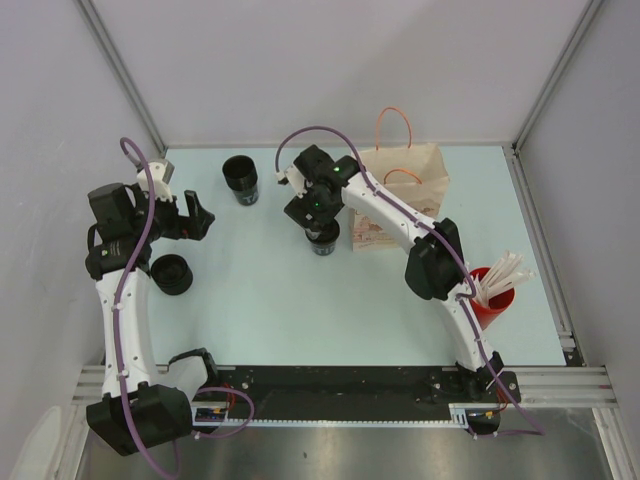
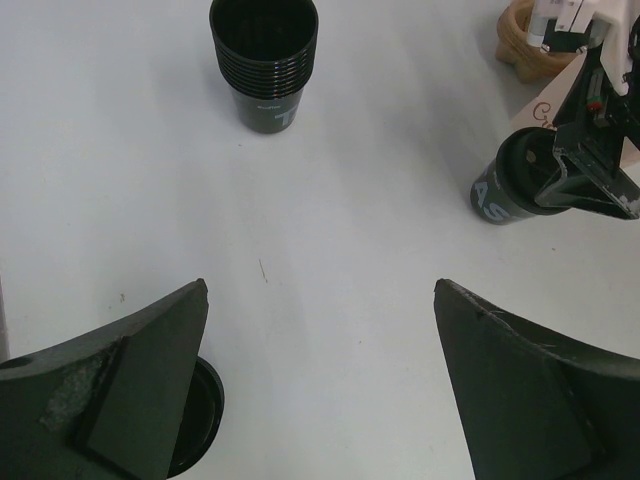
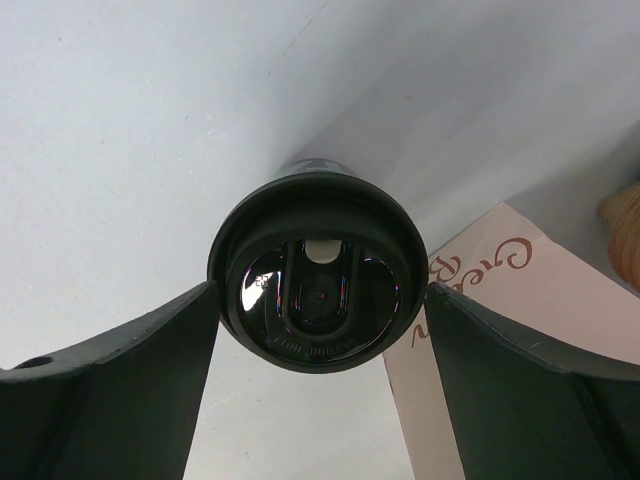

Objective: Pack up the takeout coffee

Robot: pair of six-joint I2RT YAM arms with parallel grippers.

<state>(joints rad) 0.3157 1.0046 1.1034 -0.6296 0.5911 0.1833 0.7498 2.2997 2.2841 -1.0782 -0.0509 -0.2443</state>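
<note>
The coffee cup (image 3: 318,270), black with a domed black lid, stands upright on the table beside the paper bag (image 3: 520,300). My right gripper (image 3: 322,290) straddles its lid, one fingertip close at each side of the rim, jaws still apart. From above, the right gripper (image 1: 318,222) covers the cup (image 1: 324,243). The brown bag (image 1: 405,190) stands open with its orange handles toward the back. My left gripper (image 2: 320,285) hangs wide open over bare table at the left (image 1: 200,218). In the left wrist view the cup (image 2: 500,190) shows at the right.
A stack of black cups (image 1: 240,180) stands at the back left (image 2: 264,60). A stack of black lids (image 1: 172,273) lies near the left arm (image 2: 203,420). A red cup of white stirrers (image 1: 492,290) stands at the right by the table edge.
</note>
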